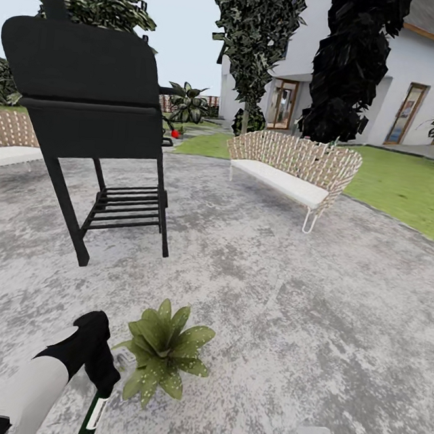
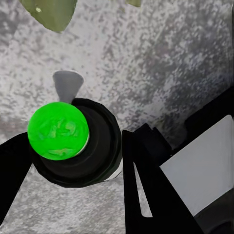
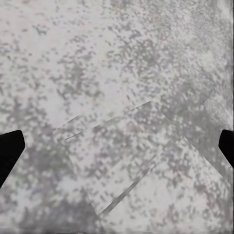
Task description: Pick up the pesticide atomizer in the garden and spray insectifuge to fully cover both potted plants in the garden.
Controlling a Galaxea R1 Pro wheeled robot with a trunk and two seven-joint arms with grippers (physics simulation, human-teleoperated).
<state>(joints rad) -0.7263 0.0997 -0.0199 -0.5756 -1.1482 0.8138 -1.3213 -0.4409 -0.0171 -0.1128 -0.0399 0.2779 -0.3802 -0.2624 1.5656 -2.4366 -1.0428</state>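
No brand, label or writing can be read on anything here. The left arm reaches down and forward at the near edge of the round patio (image 1: 270,281), its left gripper (image 2: 73,151) clenched around the pesticide atomizer (image 2: 66,134), whose black body with a bright green cap sits between the fingers, a pale nozzle poking out past the cap. The atomizer hangs just beside a potted plant (image 1: 162,350), a low rosette of pointed green leaves standing on the patio's mottled grey stone. The right gripper (image 3: 117,141) hovers over bare paving, fingers spread wide and holding nothing. Farther back stand a black barbecue grill (image 1: 89,100), a woven white bench (image 1: 293,168), lawn (image 1: 404,187), dark trees and a white house (image 1: 413,83).
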